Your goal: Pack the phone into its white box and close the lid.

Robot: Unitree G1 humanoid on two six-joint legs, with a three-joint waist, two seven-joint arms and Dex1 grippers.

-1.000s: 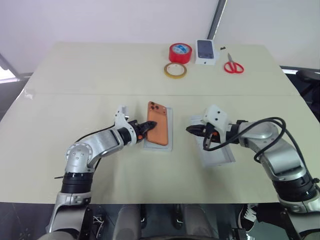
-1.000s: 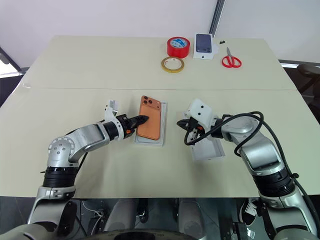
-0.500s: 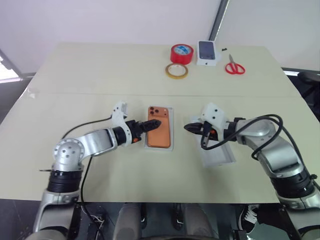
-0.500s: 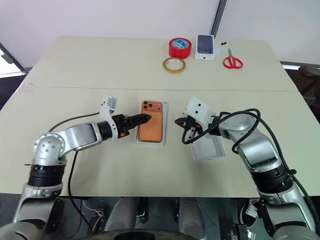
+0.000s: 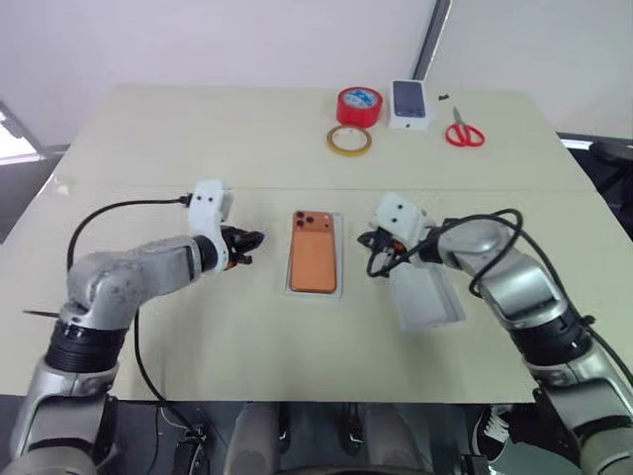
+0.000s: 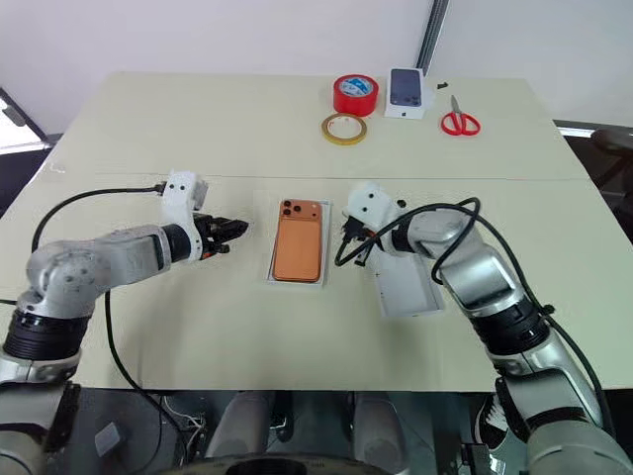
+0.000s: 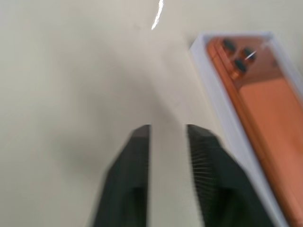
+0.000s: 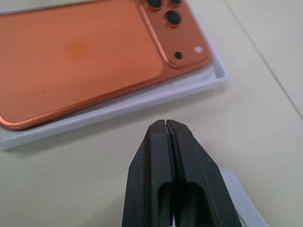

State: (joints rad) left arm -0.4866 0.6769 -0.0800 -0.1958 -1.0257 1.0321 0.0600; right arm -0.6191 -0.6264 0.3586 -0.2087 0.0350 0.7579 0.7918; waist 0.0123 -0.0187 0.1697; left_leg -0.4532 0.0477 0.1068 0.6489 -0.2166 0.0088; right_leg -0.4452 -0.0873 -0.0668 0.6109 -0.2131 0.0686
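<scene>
Phone (image 5: 314, 251) lies back up in the white box (image 5: 340, 259), mid bench (image 5: 198, 129), camera block at its far left corner. Box rim shows as a thin white frame around it.

Left tool (image 5: 249, 238) sits left of the box, tips aimed right at the phone's far half, apart from the box with bare bench between. In the left wrist view its fingers (image 7: 132, 161) stand a narrow gap apart with nothing between them, hovering over bare bench, box corner and phone lenses just beyond on one side.

Right tool (image 5: 367, 240) sits just right of the box, near its far right part, not touching. Right wrist view shows its fingers (image 8: 154, 156) pressed together, empty, tip close to the box's long edge near the camera block end.

Lid (image 5: 429, 302) lies on the bench right of the box, nearer side, under the right forearm, angled a bit; open or face-up side can't be told.

Far edge of bench: red tape roll (image 5: 358, 105), thinner yellowish tape ring (image 5: 348, 140) nearer, small white box with dark phone picture (image 5: 410, 102), red-handled scissors (image 5: 462, 130) at far right. All well apart from both tools.
</scene>
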